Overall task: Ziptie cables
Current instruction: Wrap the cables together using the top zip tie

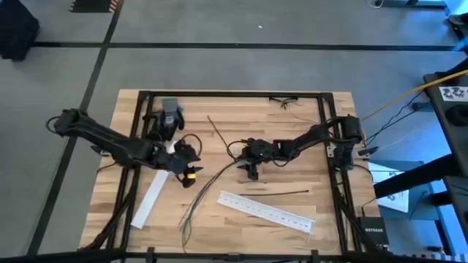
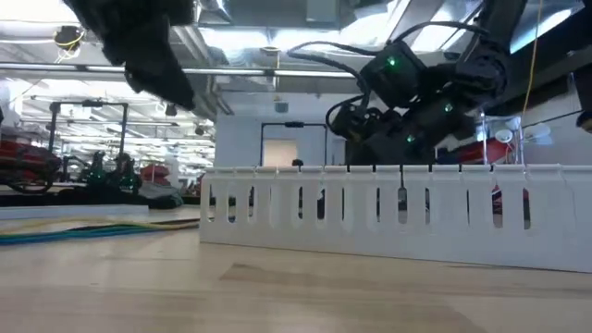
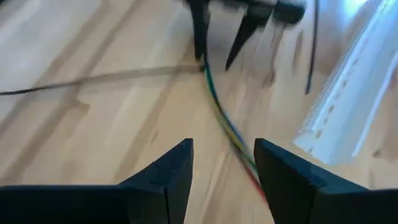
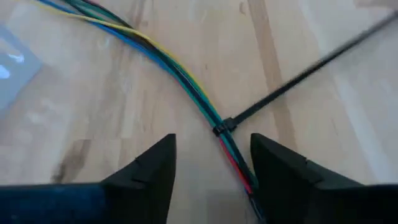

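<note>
The cables [image 4: 186,81], a limp bundle of thin blue, green, yellow and red wires, lie on the pale wooden table [image 1: 292,124] and run between the parted black fingers of the right claw [image 4: 212,174], which grips nothing. A stiff black zip tie [image 4: 298,78] is cinched around the bundle just ahead of those fingers, its tail slanting away. The left claw [image 3: 224,180] hovers farther along the same bundle, released, wires passing under its gap. Beside the bundle lies a long white slotted plastic strip [image 1: 267,212].
</note>
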Available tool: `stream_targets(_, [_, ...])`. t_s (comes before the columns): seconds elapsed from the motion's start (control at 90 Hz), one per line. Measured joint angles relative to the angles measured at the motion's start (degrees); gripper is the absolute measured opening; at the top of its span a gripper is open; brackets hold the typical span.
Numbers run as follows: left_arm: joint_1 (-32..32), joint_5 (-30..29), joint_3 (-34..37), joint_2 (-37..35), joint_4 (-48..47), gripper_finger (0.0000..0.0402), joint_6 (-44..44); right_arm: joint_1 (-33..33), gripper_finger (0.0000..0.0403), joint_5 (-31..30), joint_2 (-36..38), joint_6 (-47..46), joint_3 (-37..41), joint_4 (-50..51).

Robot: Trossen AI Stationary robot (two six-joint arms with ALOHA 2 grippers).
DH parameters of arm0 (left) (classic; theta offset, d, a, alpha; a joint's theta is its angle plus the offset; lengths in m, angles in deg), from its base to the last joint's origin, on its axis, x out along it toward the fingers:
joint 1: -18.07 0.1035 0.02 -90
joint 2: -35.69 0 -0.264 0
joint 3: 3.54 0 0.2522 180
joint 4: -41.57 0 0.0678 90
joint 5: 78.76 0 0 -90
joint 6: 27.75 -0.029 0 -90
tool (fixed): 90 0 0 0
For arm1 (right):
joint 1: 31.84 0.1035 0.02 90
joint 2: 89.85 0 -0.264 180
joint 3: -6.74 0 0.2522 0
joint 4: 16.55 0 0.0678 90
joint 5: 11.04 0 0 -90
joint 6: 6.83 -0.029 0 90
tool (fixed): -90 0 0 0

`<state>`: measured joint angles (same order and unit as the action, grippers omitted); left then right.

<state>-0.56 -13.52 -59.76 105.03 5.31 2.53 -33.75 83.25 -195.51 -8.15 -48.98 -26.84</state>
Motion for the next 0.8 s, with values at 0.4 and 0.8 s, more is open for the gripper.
stream_targets(0.4, [-0.26,1.03,0.03,15.83,18.53,0.0168,-3.27,0.01,0.0198,0.47,8.78,6.13,0.18,15.27])
stream_targets(0.8, [1.23,2.92,0.03,26.99,25.57,0.0168,-4.79,0.02,0.0198,-3.69,1.09,10.83,0.09,7.04])
